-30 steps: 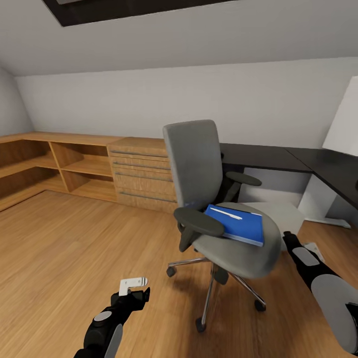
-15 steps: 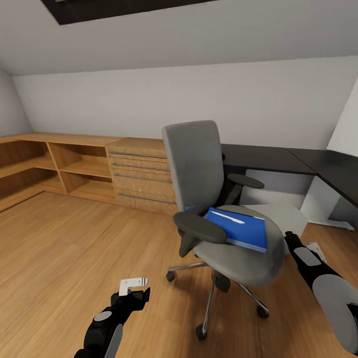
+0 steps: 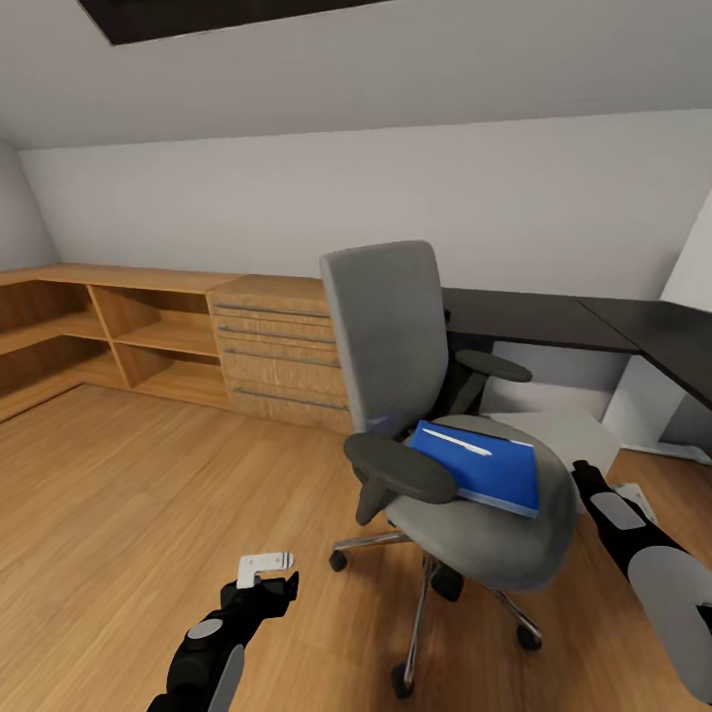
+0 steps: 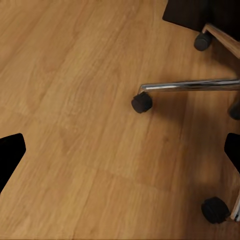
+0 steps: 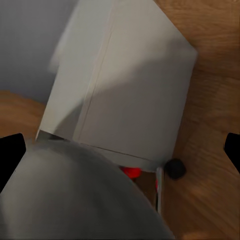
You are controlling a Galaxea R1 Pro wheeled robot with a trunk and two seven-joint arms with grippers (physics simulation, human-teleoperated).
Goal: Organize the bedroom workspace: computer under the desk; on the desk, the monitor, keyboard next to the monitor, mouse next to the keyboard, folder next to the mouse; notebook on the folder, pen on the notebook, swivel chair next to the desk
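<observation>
The blue folder [image 3: 482,467] lies flat on the chair [image 3: 465,494] seat, pen [image 3: 455,442] on top. It looks thin, light and slippery; grab its edge. Both pincers are wide open, holding nothing.

wood floor [image 3: 129,494], oak dresser [image 3: 282,351], sloped white wall [image 3: 297,198]

A light wooden dresser [image 3: 282,356] with long bar handles stands against the white wall [image 3: 396,198]. Open wooden shelves [image 3: 119,336] adjoin the dresser. Wood floor [image 3: 148,494] spreads before the dresser.
</observation>
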